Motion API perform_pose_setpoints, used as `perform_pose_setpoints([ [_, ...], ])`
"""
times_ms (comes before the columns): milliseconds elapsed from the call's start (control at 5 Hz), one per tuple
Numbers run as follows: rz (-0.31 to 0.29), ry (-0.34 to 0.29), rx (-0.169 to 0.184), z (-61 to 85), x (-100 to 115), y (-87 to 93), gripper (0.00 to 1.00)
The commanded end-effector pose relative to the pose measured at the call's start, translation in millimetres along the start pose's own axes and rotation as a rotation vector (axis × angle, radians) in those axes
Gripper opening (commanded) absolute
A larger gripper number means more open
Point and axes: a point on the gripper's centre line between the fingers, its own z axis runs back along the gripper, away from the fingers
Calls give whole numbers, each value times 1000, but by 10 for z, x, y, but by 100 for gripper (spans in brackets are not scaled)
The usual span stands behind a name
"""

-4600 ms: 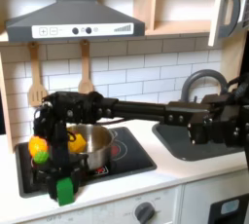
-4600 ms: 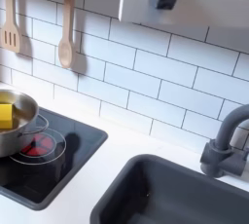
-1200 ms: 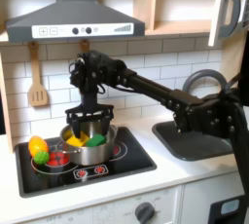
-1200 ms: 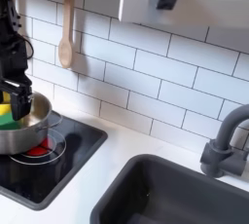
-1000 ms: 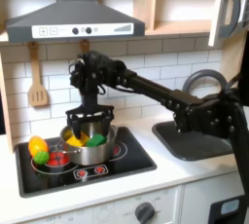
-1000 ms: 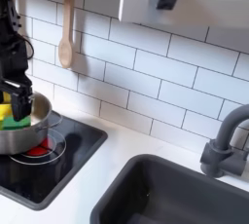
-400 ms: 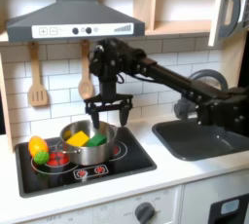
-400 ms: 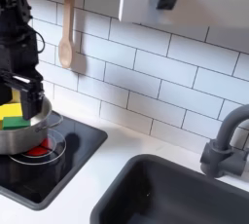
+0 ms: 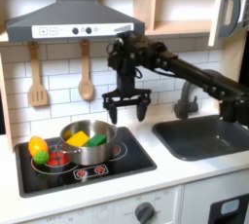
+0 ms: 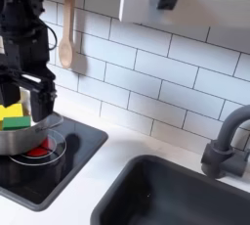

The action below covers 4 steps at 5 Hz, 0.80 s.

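Two fingers (image 9: 127, 105) of mine hung spread and empty, up and to the first exterior view's right of the steel pot (image 9: 87, 142). To withdraw cleanly, I judged, I should keep high above its rim and the green block (image 9: 96, 140) inside.

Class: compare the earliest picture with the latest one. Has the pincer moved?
Yes. In the first exterior view, the open pincer has gone from the pot's left side to above and right of it, past the wooden spoon.
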Motion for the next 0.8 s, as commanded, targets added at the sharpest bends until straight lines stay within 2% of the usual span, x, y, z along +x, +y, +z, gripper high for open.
perform_pose_setpoints([
  [0,5,-13,-29,104,-251,-404,100],
  [200,15,-10,-45,93,-376,-561,100],
  [400,17,-26,-47,156,-491,-698,100],
  [600,12,-14,-63,148,-633,-839,100],
])
